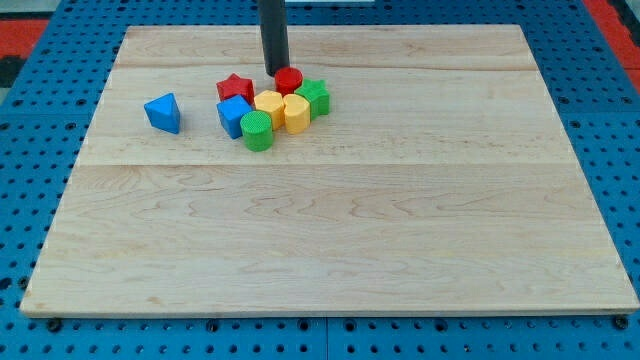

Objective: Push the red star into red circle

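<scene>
The red star (236,88) lies near the view's top, left of centre, at the left end of a tight cluster of blocks. The red circle (290,80) sits at the cluster's top, about 50 px to the star's right. My tip (276,71) stands between them, just at the circle's upper left edge and to the upper right of the star. The rod rises out of the view's top.
The cluster also holds a blue cube (234,116), a yellow block (270,104), a yellow hexagon (296,112), a green cylinder (257,131) and a green star-like block (314,97). A blue triangle (163,112) lies apart at the left. The wooden board (330,230) rests on blue pegboard.
</scene>
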Robot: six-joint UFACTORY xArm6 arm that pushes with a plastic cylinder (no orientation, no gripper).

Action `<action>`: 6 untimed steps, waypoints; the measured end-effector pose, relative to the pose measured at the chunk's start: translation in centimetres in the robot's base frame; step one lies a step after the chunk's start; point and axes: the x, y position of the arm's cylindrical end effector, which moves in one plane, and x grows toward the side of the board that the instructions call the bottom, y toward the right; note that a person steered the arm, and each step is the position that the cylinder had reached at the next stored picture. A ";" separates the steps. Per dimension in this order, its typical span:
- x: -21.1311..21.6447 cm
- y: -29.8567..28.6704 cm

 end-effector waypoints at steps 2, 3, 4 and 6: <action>-2.5 -6.9; 0.8 -11.5; 3.1 -8.9; 2.9 -7.5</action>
